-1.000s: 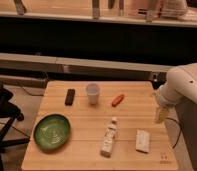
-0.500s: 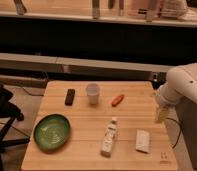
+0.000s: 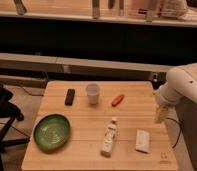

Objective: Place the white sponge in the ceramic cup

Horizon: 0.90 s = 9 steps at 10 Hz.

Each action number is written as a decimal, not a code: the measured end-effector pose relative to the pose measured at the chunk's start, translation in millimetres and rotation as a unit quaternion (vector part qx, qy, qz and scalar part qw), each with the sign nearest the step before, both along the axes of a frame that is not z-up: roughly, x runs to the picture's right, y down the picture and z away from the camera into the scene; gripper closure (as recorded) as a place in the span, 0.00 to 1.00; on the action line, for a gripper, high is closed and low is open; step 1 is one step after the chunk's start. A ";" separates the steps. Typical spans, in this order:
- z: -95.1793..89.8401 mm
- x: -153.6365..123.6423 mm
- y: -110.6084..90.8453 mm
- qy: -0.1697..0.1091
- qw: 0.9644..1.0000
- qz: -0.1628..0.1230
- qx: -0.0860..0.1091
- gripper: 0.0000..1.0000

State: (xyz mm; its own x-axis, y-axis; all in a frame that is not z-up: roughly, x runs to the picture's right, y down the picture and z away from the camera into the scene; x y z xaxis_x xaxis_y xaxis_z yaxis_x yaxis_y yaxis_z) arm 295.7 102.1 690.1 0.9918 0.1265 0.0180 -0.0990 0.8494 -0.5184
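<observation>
**Camera view (sole view).** Wooden table (image 3: 87, 120) seen from the front and above, w/ six items spread over it. The gripper (image 3: 160, 114) hung at the R edge of the frame, mid-height, just off the table's R side. It pointed down from the pale arm (image 3: 184, 85), fingers apart w/ nothing btwn them. It touched no item, and was presumably parked there so the tabletop lay unobstructed before an approach.

The white sponge (image 3: 142, 140) lay flat in the lower R of the frame, near the table's front R corner. It sat below and slightly L of the gripper, touching nothing. Lying on its broad face, it offered its narrow sides to a top-down pinch. It looked soft, so it would prob. compress under grip.

The ceramic cup (image 3: 93, 93) stood upright, mouth up, in the upper centre, well apart from the sponge. An open mouth suits a drop from above.

Roughly on the diagonal btwn the two:
- a white bottle (image 3: 110, 136) lying on its side, just L of the sponge
- a small red-orange item (image 3: 118, 100) beside the cup, on its R

Both may need clearing during the carry. A green bowl (image 3: 52, 132) sat lower L, and a black oblong item (image 3: 70, 96) lay L of the cup. Neither seemed relevant.

Stage, as judged: pick not yet begun, sponge untouched, cup's inside not visible. Next move prob. calls for a descent onto the sponge.
</observation>
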 end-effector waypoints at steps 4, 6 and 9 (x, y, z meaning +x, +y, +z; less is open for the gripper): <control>0.0 0.0 0.0 0.000 1.000 0.000 0.000 0.20; 0.0 0.1 0.0 0.000 1.000 0.000 0.000 0.20; -0.6 -5.5 8.5 -0.005 1.000 -0.018 -0.003 0.20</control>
